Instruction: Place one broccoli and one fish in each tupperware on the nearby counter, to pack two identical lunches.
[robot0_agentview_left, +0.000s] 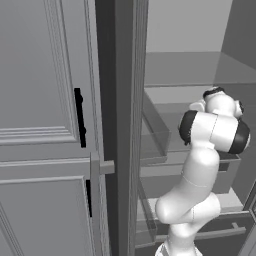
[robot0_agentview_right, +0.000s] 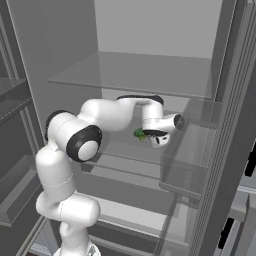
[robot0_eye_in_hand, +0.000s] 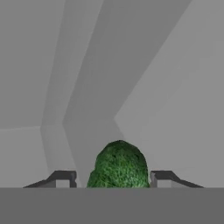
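Observation:
A bright-green broccoli (robot0_eye_in_hand: 119, 164) floret sits between my two dark fingertips (robot0_eye_in_hand: 65, 178) in the hand view. They stand at its sides, and its lower part is hidden behind a flat grey band. In the right base view my arm reaches forward into a grey shelved compartment. There my gripper (robot0_agentview_right: 146, 135) points left at the small green broccoli (robot0_agentview_right: 139, 133), just above a shelf. The gripper is still open around the broccoli.
A glass shelf (robot0_agentview_right: 135, 75) spans the compartment above my hand, and a translucent bin (robot0_agentview_right: 192, 150) stands close on the right. Grey panelled doors with a black bar handle (robot0_agentview_left: 78, 117) rise at the left. My arm's elbow (robot0_agentview_left: 215, 130) fills the open gap.

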